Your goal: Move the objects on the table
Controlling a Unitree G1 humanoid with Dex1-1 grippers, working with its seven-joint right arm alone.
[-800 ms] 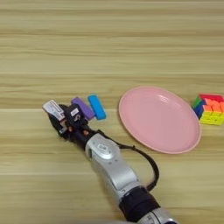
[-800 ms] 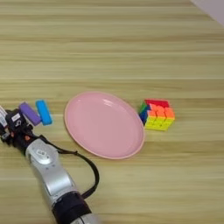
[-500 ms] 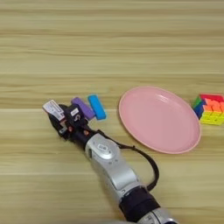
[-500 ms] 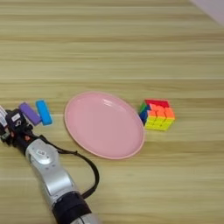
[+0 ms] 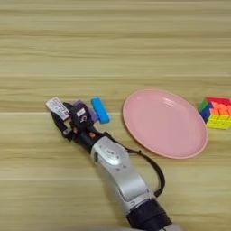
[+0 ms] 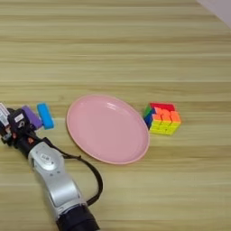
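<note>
While the silver-armed black two-finger gripper sits on the light wooden plank table, at its fingers is a flat white rectangle with pink-red print; whether they pinch it I cannot tell; the purple oblong bar lies just beside, next to a blue bar, left of the round pink plate.

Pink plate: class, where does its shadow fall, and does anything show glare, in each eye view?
Left eye view: the pink plate casts a thin shadow along its lower rim onto the table; no glare on it. Right eye view: same shadow below the rim; the silver forearm carries a pale highlight.
</note>
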